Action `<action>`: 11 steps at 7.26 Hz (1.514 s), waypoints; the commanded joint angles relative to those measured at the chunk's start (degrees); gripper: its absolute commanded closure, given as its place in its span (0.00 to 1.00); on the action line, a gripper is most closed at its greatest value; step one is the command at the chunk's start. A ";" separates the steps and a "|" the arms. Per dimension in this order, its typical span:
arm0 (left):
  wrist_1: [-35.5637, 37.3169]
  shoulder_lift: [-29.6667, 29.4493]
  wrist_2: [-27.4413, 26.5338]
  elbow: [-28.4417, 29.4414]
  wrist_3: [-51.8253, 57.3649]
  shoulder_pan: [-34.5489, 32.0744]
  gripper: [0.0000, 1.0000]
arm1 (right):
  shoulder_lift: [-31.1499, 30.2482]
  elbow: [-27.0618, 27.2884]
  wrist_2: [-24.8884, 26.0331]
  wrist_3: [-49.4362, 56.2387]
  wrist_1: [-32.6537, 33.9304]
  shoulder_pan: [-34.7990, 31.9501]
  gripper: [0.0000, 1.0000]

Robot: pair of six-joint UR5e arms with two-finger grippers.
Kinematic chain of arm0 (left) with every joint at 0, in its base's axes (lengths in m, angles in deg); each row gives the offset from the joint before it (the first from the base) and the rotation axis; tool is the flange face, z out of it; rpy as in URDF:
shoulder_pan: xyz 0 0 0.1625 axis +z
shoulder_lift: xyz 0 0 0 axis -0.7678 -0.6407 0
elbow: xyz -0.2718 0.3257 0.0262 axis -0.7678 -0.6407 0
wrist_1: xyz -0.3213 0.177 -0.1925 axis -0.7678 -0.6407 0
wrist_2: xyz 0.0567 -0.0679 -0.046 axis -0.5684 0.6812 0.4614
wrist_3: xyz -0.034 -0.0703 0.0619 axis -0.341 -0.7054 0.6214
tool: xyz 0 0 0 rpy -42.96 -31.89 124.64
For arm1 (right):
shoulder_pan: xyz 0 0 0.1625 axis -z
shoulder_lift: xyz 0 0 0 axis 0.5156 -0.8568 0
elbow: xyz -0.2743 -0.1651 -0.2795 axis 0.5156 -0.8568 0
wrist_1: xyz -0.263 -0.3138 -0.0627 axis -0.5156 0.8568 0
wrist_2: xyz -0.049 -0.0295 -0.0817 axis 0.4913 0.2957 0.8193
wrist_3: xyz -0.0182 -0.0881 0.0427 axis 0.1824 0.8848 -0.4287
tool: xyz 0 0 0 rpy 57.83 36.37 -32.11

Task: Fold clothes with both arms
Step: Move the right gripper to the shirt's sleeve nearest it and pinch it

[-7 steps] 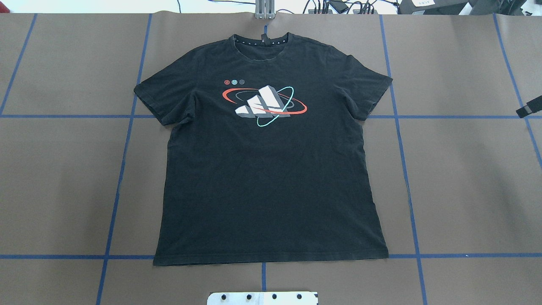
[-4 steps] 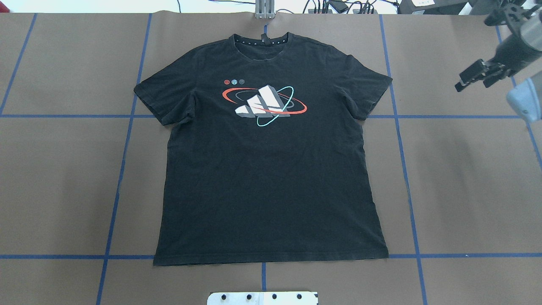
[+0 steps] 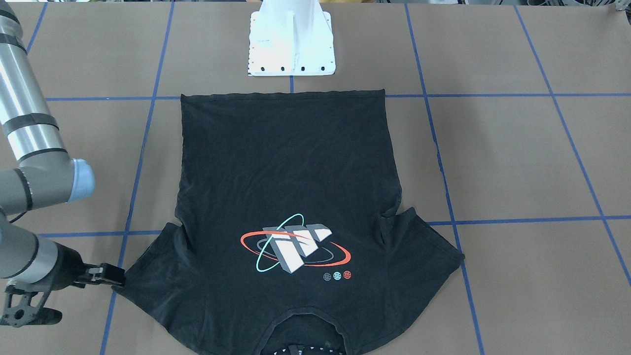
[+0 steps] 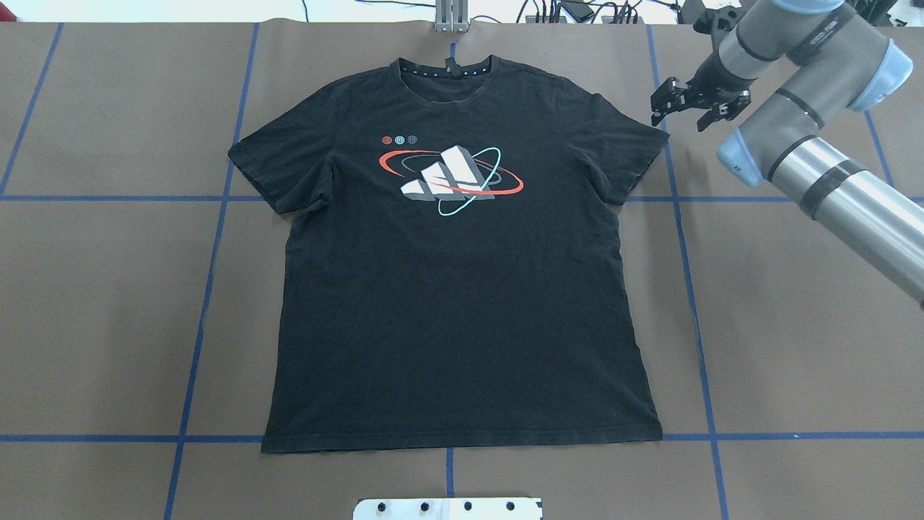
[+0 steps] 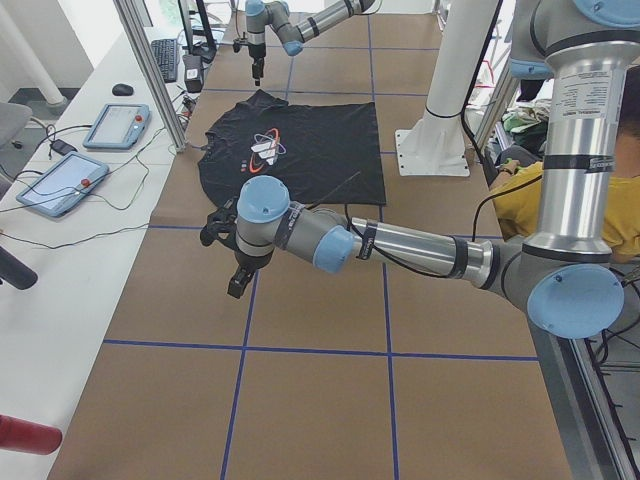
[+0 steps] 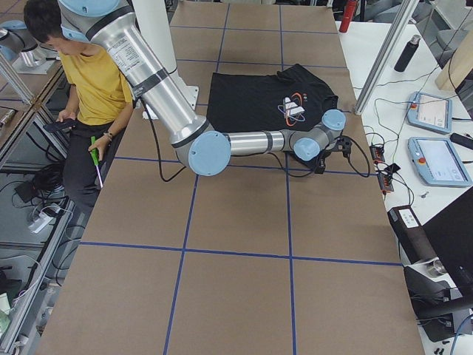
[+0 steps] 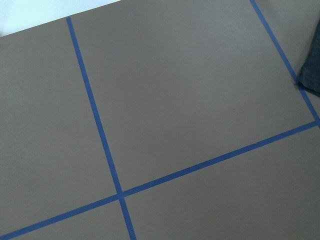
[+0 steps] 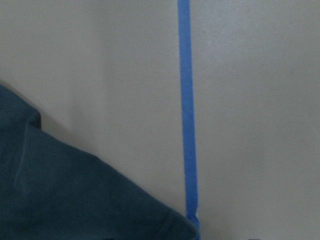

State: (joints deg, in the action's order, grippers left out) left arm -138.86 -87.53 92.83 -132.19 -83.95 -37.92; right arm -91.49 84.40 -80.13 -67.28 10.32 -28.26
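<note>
The black T-shirt (image 4: pixel 455 303) lies flat and face up on the brown table, collar at the far edge; it also shows in the front view (image 3: pixel 286 172). My right gripper (image 4: pixel 682 115) is open and empty. It hovers just outside the shirt's right sleeve (image 4: pixel 635 152), and in the front view (image 3: pixel 111 276) it is at the sleeve's edge. The right wrist view shows only a sleeve corner (image 8: pixel 75 200) beside blue tape. My left gripper (image 5: pixel 237 285) shows only in the exterior left view, over bare table well away from the shirt; I cannot tell whether it is open or shut.
The white pedestal base (image 3: pixel 291 44) stands at the hem side of the shirt. Blue tape lines (image 4: pixel 686 289) grid the table. Tablets (image 5: pixel 110 125) and cables lie on the side bench. A seated person in yellow (image 6: pixel 89 81) is beside the robot.
My right arm has come in from the right edge and swung left and toward the far edge, up to the shirt's right sleeve. The shirt has not moved.
</note>
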 commanded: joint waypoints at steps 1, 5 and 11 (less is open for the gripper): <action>0.00 -0.07 -0.09 -0.05 0.00 0.01 0.00 | 1.24 -3.52 3.09 -4.54 -3.18 2.17 0.12; 0.00 -0.16 0.00 0.03 -0.35 0.01 0.00 | 0.89 -3.44 3.80 -4.54 -3.27 1.99 0.36; 0.00 0.02 0.17 -0.05 -0.44 0.01 0.00 | 0.89 -2.65 3.36 -5.24 -3.27 0.85 1.00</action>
State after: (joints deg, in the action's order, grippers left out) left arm -138.86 -87.59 92.93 -132.21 -84.39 -37.91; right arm -90.55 81.54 -76.58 -72.36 7.05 -27.06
